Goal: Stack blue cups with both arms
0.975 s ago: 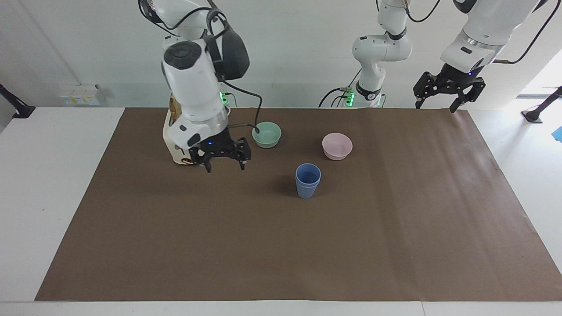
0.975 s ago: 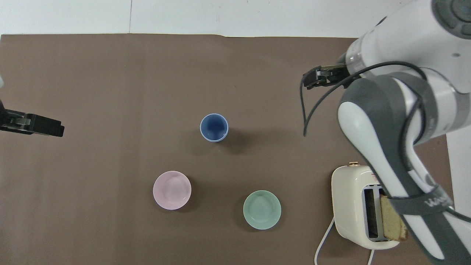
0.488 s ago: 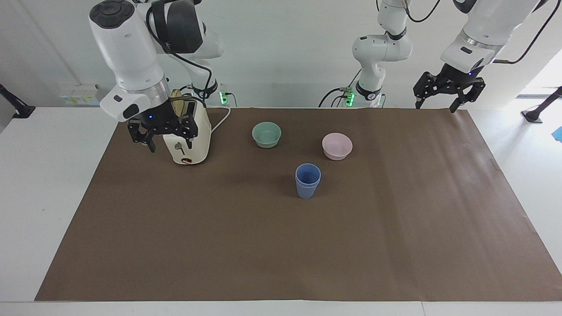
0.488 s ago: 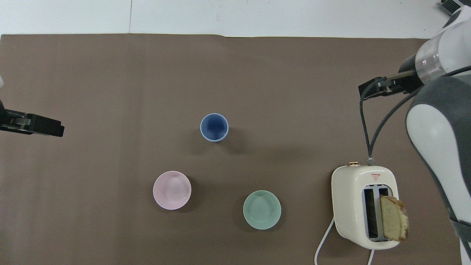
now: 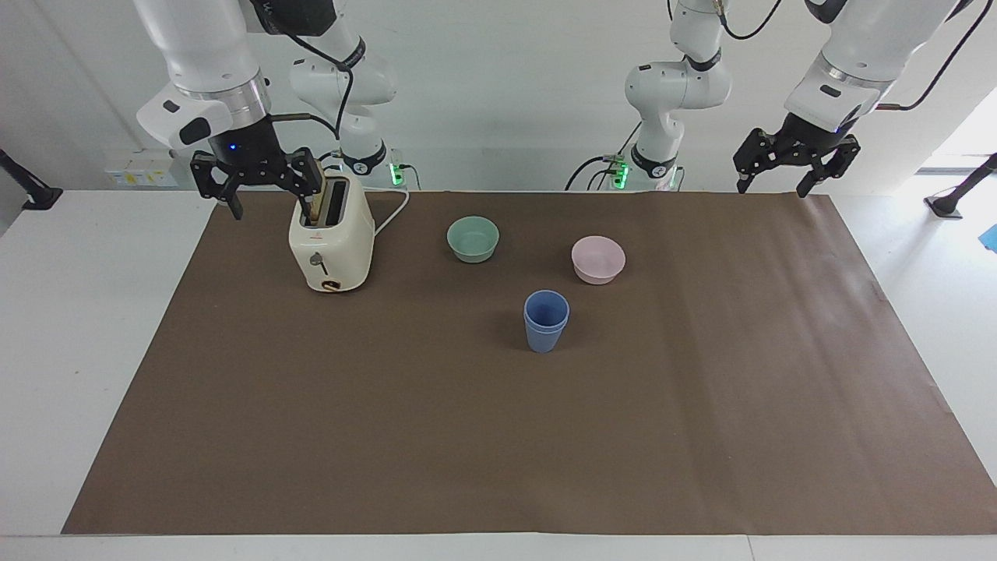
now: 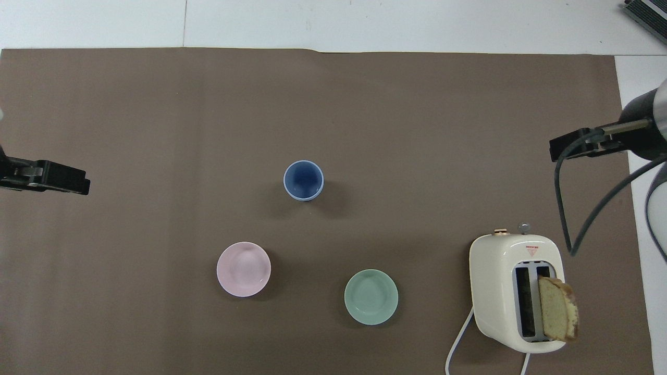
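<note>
The two blue cups (image 5: 546, 319) stand nested, one inside the other, upright in the middle of the brown mat; the overhead view shows them as one round rim (image 6: 303, 180). My right gripper (image 5: 269, 204) is open and empty, raised over the mat's edge at the right arm's end, beside the toaster; it also shows in the overhead view (image 6: 569, 148). My left gripper (image 5: 771, 187) is open and empty, held high over the mat's corner at the left arm's end, and waits there; only its tip shows in the overhead view (image 6: 78, 182).
A cream toaster (image 5: 331, 241) with a bread slice (image 6: 557, 310) in it stands at the right arm's end. A mint-green bowl (image 5: 473, 238) and a pale pink bowl (image 5: 598, 259) sit nearer to the robots than the cups.
My right arm has risen and swung away from the middle of the mat, past the toaster, to the right arm's end. The cups and the left arm have not moved.
</note>
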Controlling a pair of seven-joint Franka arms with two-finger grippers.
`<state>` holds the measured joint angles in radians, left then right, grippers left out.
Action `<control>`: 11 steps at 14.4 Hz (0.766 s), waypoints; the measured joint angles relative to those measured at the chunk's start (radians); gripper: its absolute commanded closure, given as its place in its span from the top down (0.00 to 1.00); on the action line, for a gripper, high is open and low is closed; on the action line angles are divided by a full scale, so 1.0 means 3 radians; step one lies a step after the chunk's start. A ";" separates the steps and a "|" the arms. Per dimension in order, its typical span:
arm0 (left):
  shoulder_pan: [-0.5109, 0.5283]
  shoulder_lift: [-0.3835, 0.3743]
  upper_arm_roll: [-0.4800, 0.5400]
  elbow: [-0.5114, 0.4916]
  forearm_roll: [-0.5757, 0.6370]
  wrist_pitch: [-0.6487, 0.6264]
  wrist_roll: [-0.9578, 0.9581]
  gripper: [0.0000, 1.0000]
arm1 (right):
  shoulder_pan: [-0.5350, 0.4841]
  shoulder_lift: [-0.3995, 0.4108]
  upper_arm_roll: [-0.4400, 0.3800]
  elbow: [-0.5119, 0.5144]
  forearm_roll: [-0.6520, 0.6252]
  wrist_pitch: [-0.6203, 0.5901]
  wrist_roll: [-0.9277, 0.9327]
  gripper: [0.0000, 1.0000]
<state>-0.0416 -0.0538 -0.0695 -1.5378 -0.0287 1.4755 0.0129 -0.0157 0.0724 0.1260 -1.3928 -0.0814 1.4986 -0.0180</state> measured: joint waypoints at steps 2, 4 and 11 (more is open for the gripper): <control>0.0011 0.0000 0.0000 -0.0001 0.0000 0.0000 0.0014 1.00 | 0.0007 -0.0123 0.0024 -0.0120 0.0000 -0.0007 0.0006 1.00; 0.0042 0.0000 0.0004 -0.0009 0.0000 -0.0001 0.0070 1.00 | 0.0009 -0.0208 0.0027 -0.0205 0.0000 -0.0007 0.0007 1.00; 0.0090 -0.0001 0.0006 -0.0013 0.0000 -0.0012 0.0089 1.00 | 0.0001 -0.0224 0.0024 -0.0251 0.0040 0.0004 0.0007 1.00</control>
<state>-0.0145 -0.0541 -0.0677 -1.5418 -0.0287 1.4719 0.0395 -0.0152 0.0053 0.1331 -1.4680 -0.0695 1.4997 -0.0160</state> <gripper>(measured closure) 0.000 0.000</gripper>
